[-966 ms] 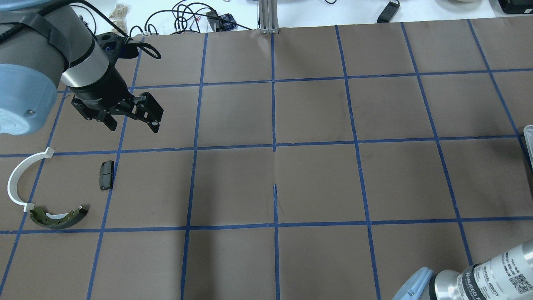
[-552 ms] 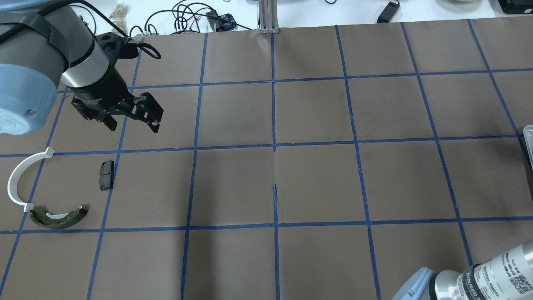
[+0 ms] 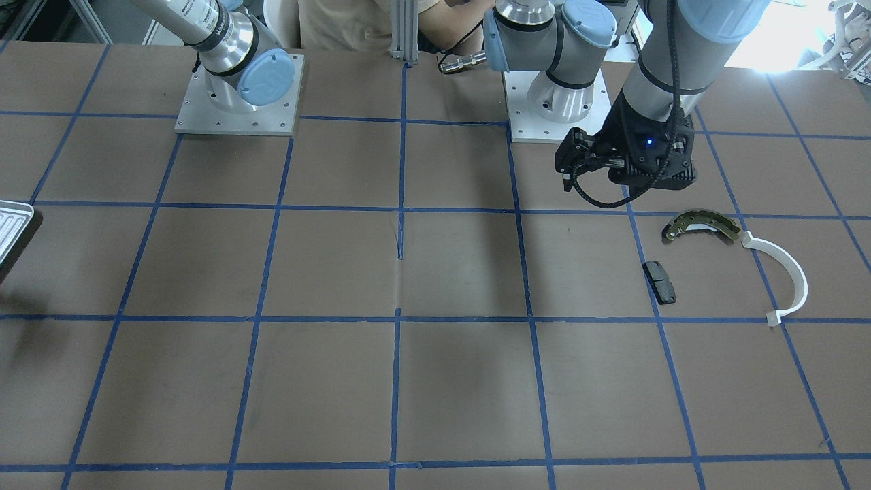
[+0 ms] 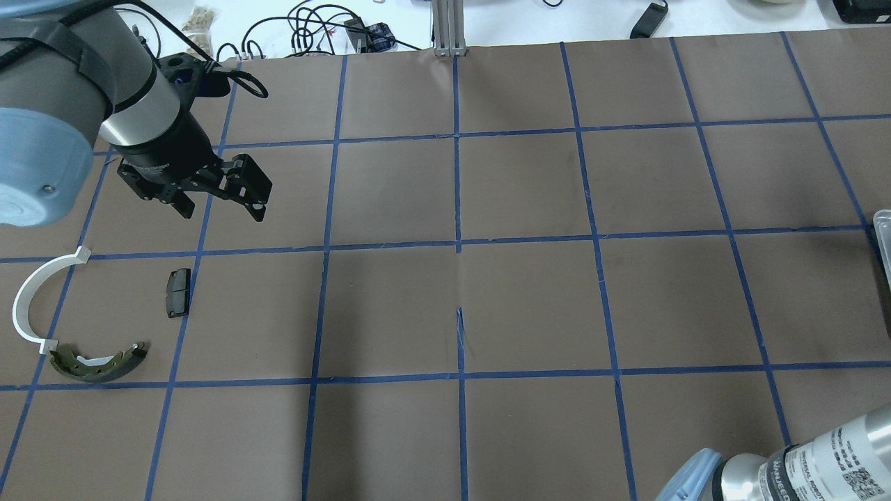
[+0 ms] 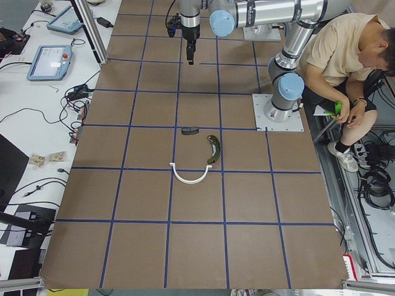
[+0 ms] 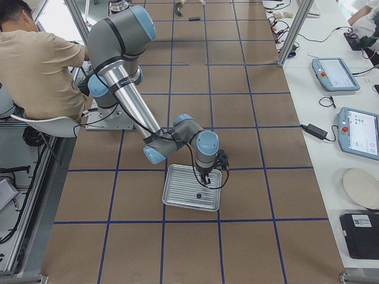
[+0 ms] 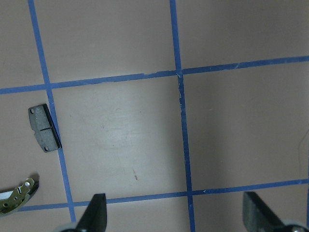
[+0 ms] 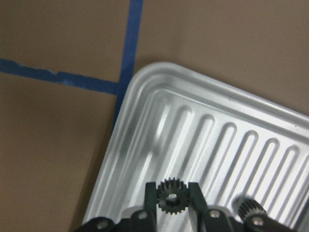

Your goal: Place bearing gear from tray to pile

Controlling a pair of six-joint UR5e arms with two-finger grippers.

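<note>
My right gripper point(image 8: 172, 200) is shut on a small dark toothed bearing gear point(image 8: 172, 198) just above the ribbed silvery tray point(image 8: 217, 125). A second small dark gear point(image 8: 248, 205) lies on the tray beside it. The exterior right view shows this gripper point(image 6: 204, 182) over the tray point(image 6: 177, 198). The pile lies at the other end of the table: olive-and-silver brake shoe point(image 4: 97, 363), white plastic arc point(image 4: 31, 299) and dark brake pad point(image 4: 178, 292). My left gripper point(image 4: 221, 207) is open and empty, hovering beyond the pad, which shows in its wrist view point(image 7: 44, 128).
Only the tray's edge point(image 4: 884, 236) shows at the overhead view's right border. An aluminium post point(image 4: 449, 28) and cables stand at the far table edge. Both arm bases point(image 3: 238, 95) sit on the table. A seated person point(image 6: 35, 65) is beside them.
The left gripper has not moved and stays open. The right arm's wrist at the lower right has risen slightly. The pile has not moved.
</note>
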